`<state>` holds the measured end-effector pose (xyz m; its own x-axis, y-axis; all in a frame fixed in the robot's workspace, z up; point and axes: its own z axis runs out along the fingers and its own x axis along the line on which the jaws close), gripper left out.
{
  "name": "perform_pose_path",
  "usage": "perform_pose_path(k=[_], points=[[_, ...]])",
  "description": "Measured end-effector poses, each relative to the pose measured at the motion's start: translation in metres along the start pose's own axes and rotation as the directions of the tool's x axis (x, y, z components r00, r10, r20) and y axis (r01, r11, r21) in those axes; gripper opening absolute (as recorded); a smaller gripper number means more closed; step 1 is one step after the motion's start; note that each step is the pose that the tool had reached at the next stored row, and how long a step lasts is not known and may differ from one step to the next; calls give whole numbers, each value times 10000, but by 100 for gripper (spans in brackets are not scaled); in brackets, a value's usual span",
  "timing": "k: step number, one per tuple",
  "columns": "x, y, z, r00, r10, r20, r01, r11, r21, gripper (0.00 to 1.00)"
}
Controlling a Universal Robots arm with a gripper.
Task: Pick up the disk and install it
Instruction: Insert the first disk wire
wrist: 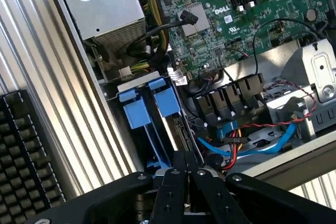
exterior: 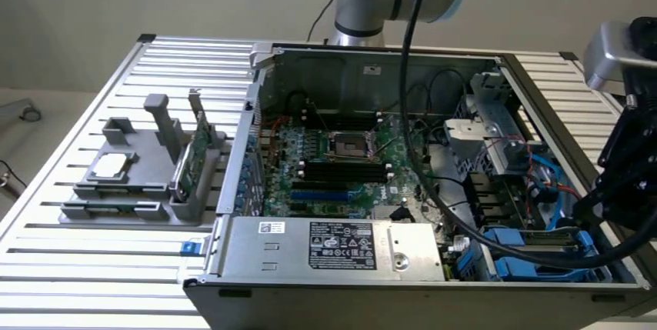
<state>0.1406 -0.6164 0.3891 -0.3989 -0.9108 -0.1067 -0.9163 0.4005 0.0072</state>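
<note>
Your gripper (wrist: 185,170) has its fingers pressed tight together with nothing pinched between them, and it's hanging over the near corner of the open computer case (exterior: 359,299), on the exterior view's right. The disk (wrist: 167,103) is down in the drive bay in that same corner, standing on edge with its blue rails up, just beside the power supply (wrist: 105,9). The fingertips sit right at its end, but I can't tell if they touch it.
</note>
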Motion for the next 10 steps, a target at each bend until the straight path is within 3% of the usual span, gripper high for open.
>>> perform_pose_path(k=[5,10], points=[[0,0,1,9965,835,8,-835,9965,90,11],[0,0,1,9876,1568,16,-1568,9875,160,11]])
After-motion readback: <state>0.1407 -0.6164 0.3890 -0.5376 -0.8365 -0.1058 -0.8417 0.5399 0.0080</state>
